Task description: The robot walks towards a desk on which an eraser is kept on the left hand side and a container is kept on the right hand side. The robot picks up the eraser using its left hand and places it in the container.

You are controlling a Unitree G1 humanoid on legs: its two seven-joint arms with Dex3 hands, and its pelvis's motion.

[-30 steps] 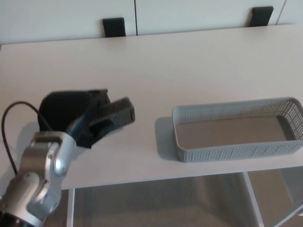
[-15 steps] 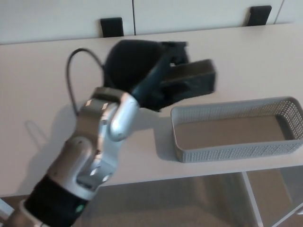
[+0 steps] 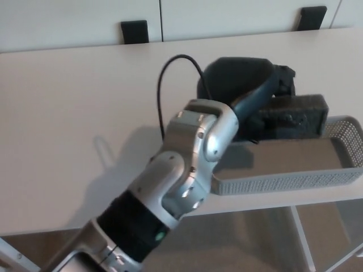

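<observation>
My left hand [image 3: 249, 93] is stretched across the desk, above the grey mesh container [image 3: 283, 182]. It is shut on a dark rectangular eraser [image 3: 298, 116], which sticks out to the right of the fingers and hangs over the container's back half. The silver forearm [image 3: 187, 164] hides the container's left end. The container's floor shows bare at the right. My right hand is not in view.
The pale desk [image 3: 74, 113] runs across the picture, its front edge just below the container. Two black brackets [image 3: 134, 31] [image 3: 313, 17] sit at the desk's back edge against white panels. A black cable [image 3: 170, 79] loops from the wrist.
My left arm has swung from the desk's left side to the right, carrying the eraser, and now holds it above the container.
</observation>
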